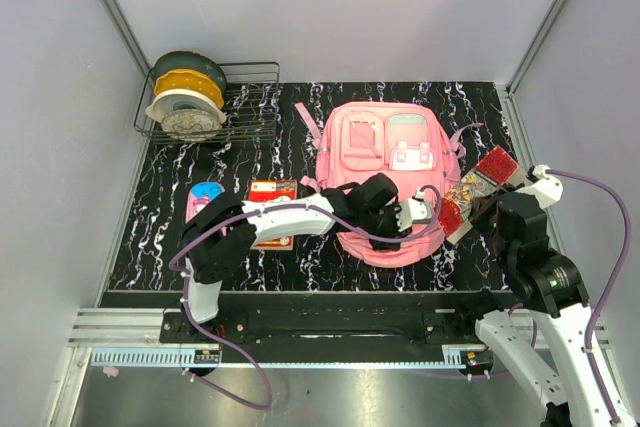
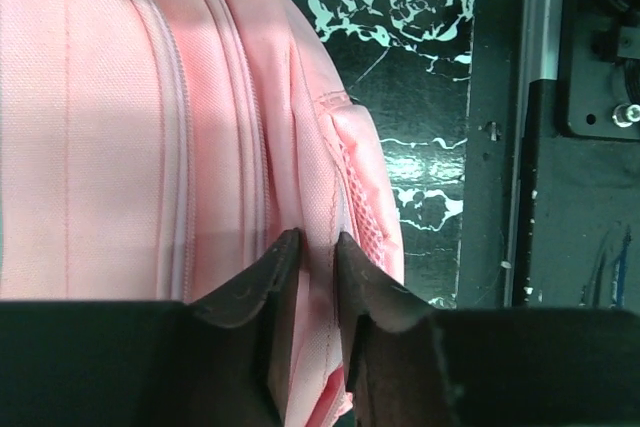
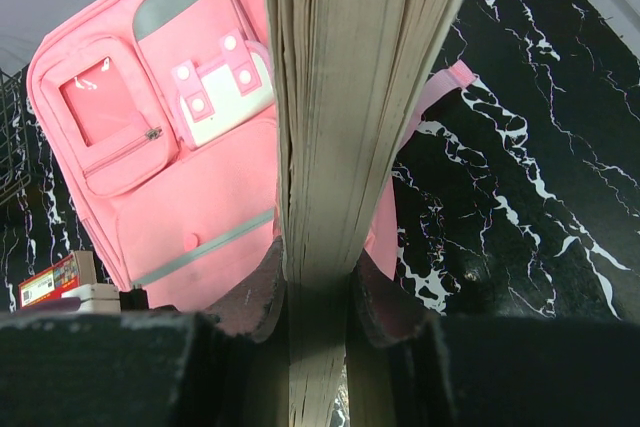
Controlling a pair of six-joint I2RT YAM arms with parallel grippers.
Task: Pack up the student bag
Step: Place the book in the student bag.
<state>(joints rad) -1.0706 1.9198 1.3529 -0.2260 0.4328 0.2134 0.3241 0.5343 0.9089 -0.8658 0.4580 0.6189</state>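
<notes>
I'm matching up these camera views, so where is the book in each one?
Top external: the book is right of centre, just right of the student bag.
Left wrist: not in it.
Right wrist: centre, page edges toward the camera, clamped in the right gripper.
Shared landmark: the pink student bag, in all three.

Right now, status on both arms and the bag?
Left gripper pinching student bag fabric. Right gripper holding book beside bag. No opening visible.

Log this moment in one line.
left jaws: pinching student bag fabric fold | right jaws: shut on book, right of bag | book not yet inside
</notes>
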